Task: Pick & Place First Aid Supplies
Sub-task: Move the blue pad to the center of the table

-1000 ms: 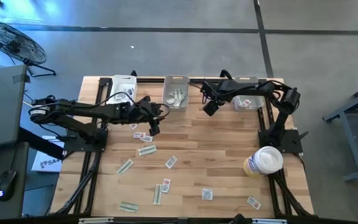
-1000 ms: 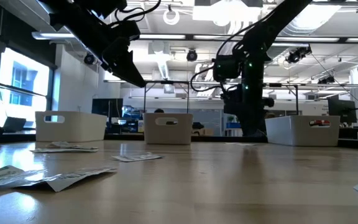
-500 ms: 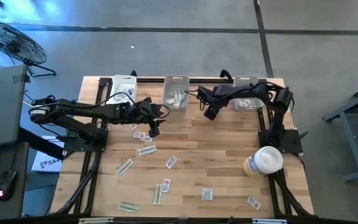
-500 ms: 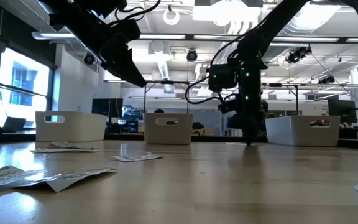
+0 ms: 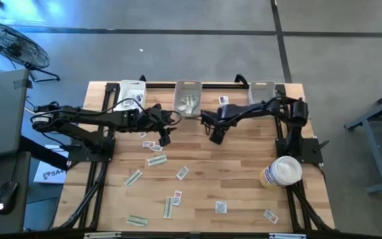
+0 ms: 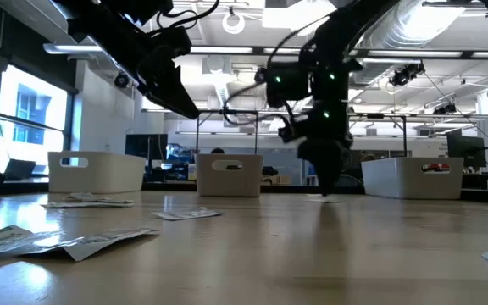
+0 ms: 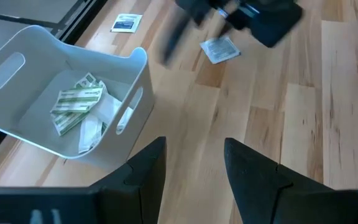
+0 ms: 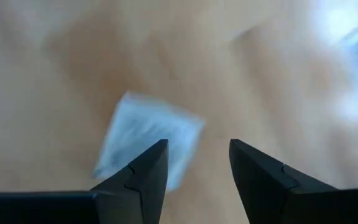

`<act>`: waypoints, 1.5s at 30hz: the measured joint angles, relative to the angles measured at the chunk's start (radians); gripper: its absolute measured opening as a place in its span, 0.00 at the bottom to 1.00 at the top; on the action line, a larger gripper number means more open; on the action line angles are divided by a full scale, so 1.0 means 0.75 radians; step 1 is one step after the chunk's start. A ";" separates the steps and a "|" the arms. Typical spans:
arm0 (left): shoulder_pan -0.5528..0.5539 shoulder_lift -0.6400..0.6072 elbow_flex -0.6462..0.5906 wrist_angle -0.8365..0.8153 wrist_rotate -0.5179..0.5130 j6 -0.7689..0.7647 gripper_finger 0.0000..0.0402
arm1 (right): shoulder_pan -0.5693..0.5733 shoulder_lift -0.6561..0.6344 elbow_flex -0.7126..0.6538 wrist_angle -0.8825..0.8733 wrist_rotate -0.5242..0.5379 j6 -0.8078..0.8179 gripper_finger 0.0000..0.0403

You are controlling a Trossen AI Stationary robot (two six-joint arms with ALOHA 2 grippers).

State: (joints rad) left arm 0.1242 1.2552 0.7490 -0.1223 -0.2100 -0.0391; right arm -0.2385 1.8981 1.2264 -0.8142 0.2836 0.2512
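While hanging low over a white packet (image 8: 148, 146) on the table (image 5: 244, 172), kept right gripper (image 5: 215, 137) fingers apart (nothing held), likely to grab it. Left gripper (image 5: 164, 138) apart too, near more packets (image 5: 156, 160).

Dark jointed arms; looping black cables

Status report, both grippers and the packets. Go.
Left gripper open, empty, above table. Right gripper open, empty, over a white squarish paper packet. Nothing blocking.
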 joint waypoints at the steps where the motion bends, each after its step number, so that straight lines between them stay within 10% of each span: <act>1: 0.000 0.000 0.000 0.000 0.000 0.000 0.40 | -0.005 -0.002 0.028 -0.001 0.052 -0.002 0.41; 9: 0.000 0.000 0.000 0.000 0.040 -0.001 0.40 | -0.157 -0.005 0.117 0.120 0.418 -0.316 0.41; 24: 0.000 0.000 0.000 0.011 0.048 0.006 0.40 | -0.529 0.057 0.018 0.449 0.050 -0.516 0.41; 37: 0.000 0.000 0.000 0.010 0.049 0.006 0.40 | -0.444 0.110 0.022 0.364 0.001 -0.653 0.41; 45: 0.000 0.000 0.000 0.001 0.050 0.006 0.40 | -0.268 0.094 0.024 -0.087 -0.030 -0.532 0.41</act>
State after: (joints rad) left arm 0.1242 1.2552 0.7490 -0.1213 -0.1728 -0.0349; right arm -0.4395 1.9686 1.2444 -0.8795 0.2611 -0.1476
